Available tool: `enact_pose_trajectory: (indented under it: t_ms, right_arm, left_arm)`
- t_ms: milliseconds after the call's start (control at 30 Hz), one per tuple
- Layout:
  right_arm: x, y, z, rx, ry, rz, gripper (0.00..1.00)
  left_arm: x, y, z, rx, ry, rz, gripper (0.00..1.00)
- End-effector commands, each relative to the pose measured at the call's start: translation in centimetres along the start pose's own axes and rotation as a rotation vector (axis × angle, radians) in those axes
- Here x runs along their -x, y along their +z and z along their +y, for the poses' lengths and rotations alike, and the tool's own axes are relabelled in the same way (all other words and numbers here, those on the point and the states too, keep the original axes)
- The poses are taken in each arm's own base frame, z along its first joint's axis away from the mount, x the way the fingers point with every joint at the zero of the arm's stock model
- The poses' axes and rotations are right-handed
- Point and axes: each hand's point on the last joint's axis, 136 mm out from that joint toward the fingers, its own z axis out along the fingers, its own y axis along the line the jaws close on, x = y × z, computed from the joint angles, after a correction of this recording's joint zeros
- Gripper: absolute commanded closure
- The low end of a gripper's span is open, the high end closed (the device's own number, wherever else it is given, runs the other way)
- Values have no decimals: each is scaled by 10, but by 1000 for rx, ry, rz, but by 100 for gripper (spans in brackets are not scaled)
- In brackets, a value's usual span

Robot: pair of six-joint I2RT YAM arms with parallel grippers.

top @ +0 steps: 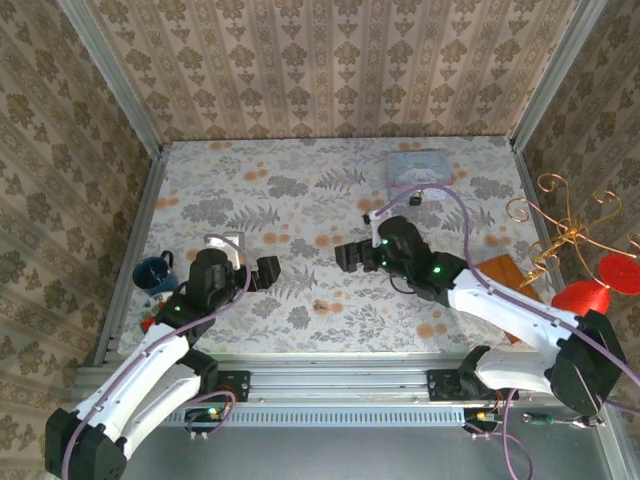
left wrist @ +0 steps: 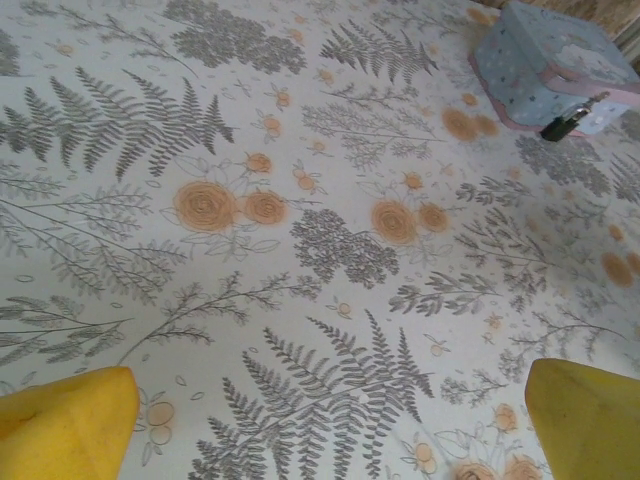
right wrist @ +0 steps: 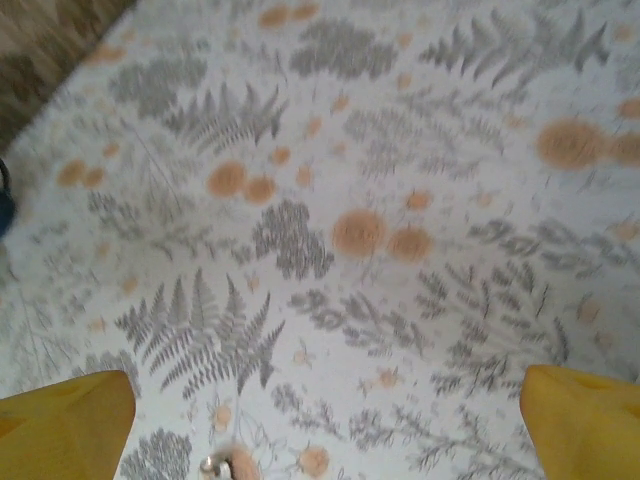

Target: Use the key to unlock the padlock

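With my left gripper (left wrist: 325, 430) and right gripper (right wrist: 325, 425) both spread wide and empty, the padlock (left wrist: 563, 125) beside the tin (left wrist: 545, 60) at the left wrist view's upper right, and the likely key (right wrist: 225, 465) blurred at the right wrist view's bottom edge, I risk flicking it away.

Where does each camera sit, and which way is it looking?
Top external: high behind the arm bases, looking down on the table; both arms, the left gripper and the right gripper show.
Left wrist: on the left arm, looking low across the table at the tin and padlock; its yellow fingertips show.
Right wrist: on the right arm, looking down at the table; its yellow fingertips show.
Shared: top and left wrist both see the tin and padlock.
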Motion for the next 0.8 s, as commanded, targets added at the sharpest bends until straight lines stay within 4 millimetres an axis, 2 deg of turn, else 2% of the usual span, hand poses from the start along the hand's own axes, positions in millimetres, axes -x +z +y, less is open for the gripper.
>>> enact_pose_trajectory:
  t_ms: [0,133,367,567,767]
  right_arm:
    - [-11,6,-1,-112,-22,58,0]
    - [-25,18,19,-130,-57,112,0]
    - [-72,44,32,-181,-48,288,5]
    - [-115,61,44,-181,-29,436,15]
    - [-140,74,65,-153,-22,536,27]
  left_arm:
    - [-5,-3,12,56,57,-11,0]
    - [-9,-4,20,77,55,-42,0]
    - [-1,-21,25,101,57,-111,0]
    - [0,-23,27,116,60,-114,0]
    - [-1,-19,28,124,64,-101,0]
